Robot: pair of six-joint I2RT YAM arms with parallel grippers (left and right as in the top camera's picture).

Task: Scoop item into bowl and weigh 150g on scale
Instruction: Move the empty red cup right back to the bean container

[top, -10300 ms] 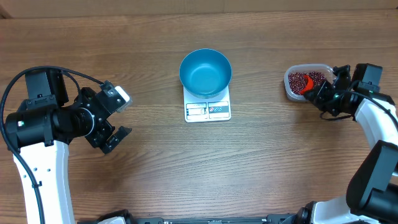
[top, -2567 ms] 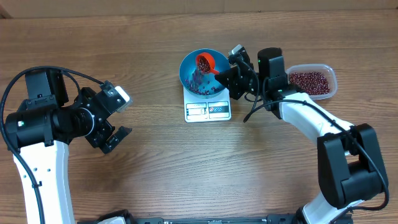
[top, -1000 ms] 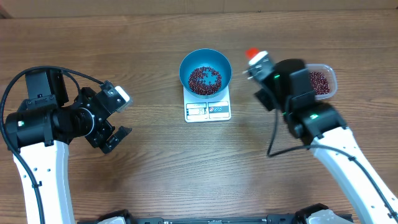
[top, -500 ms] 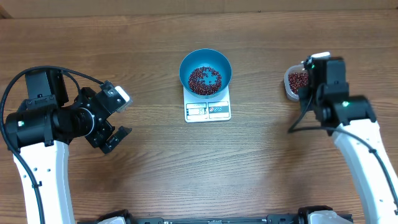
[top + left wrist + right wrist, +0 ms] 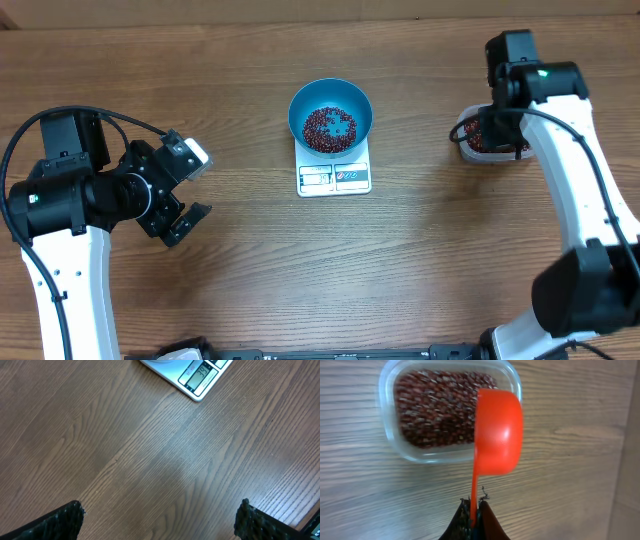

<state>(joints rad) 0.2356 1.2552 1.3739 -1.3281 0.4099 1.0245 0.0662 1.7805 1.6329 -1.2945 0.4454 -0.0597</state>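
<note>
Right gripper (image 5: 472, 519), jaws clamped together on the thin handle of the red scoop (image 5: 497, 430). The scoop's empty cup hung over the right rim of the clear tub (image 5: 387, 435) of beans (image 5: 437, 410), at the upper right of the overhead frame. The next dip would probably go best with the cup driven low through the heap, levelled, then lifted slowly, so that nothing spilled on the way to the blue bowl (image 5: 297, 112). The bowl sat on the scale (image 5: 335, 180) at upper centre, holding a thin layer of beans. Smaller scoops would suit as the target neared. Left gripper (image 5: 160, 512), jaws wide apart and empty, over the bare wood-grain bench (image 5: 300, 270). Of the room, only a paler strip beyond the bench's far edge showed.
</note>
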